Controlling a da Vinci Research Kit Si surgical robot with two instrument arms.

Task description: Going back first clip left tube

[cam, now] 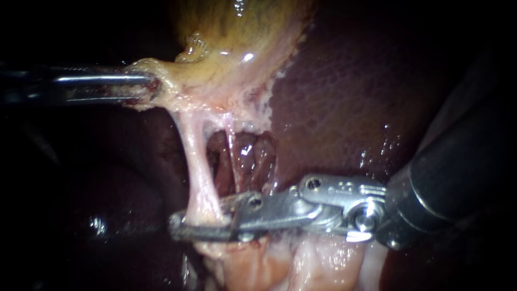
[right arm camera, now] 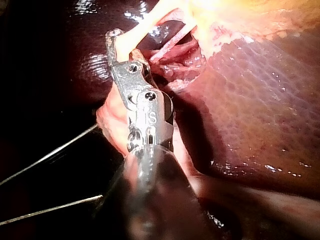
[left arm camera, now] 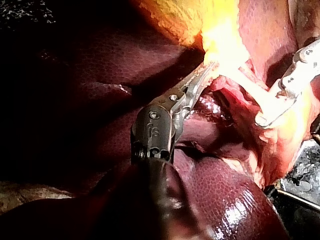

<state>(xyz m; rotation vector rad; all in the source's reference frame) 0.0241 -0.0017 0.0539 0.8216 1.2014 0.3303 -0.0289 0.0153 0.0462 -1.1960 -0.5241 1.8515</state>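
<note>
Gripping gallbladder (cam: 242, 48), left instrument (cam: 154, 86): endoscope, left wrist only.

Left instrument (cam: 153, 89) and right instrument (cam: 207, 221): silver steel, screwed wrist joints, dark glossy shafts.

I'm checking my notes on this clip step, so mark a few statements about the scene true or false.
1. The left instrument has its jaws shut on the gallbladder. True.
2. The right instrument comes in from the endoscope view's left. False: it comes in from the right.
3. The left tube lies between the right instrument's open jaws. True.
4. The two instruments touch. False: they are apart.
5. The left tube is cut through. False: it runs whole.
</note>
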